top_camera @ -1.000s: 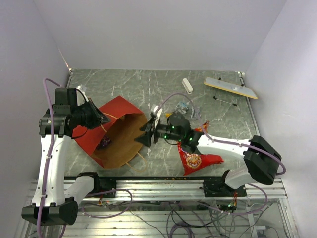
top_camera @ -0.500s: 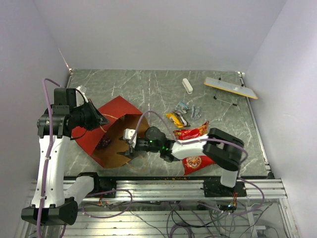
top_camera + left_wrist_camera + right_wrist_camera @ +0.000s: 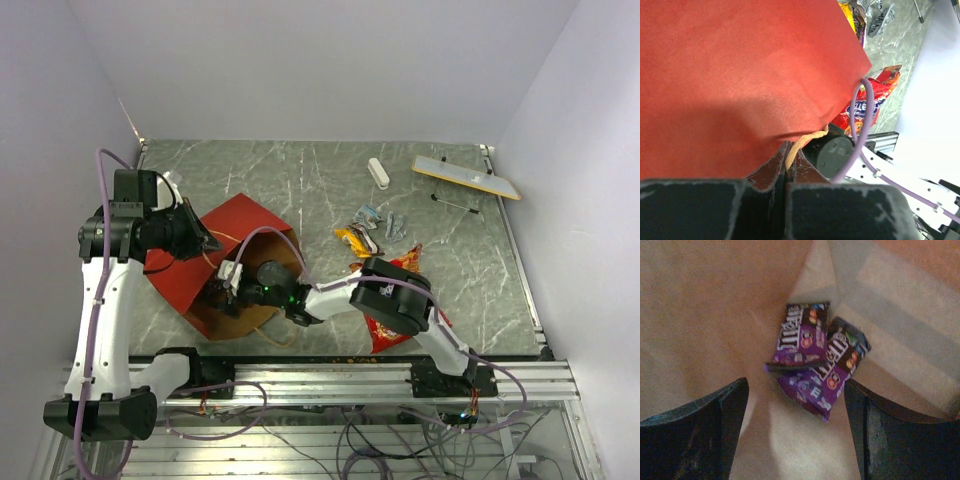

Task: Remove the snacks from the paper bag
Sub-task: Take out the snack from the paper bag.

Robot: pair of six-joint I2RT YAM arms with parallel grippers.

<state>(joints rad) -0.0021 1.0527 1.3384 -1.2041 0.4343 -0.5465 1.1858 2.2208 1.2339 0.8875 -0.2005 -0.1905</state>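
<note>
My left tool [image 3: 789, 152] is clenched on the tan handle [image 3: 798, 144] of the paper bag [image 3: 235, 222], which lies on its side on the bench [image 3: 300, 180]. My right tool [image 3: 796, 405] is inside the bag, released, its fingers spread wide, with two purple candy packs [image 3: 812, 357] just ahead on the brown paper. Right of the bag, the red chip bag [image 3: 385, 335] lies partly under my right arm, and a few small bars [image 3: 370, 232] lie beyond it.
</note>
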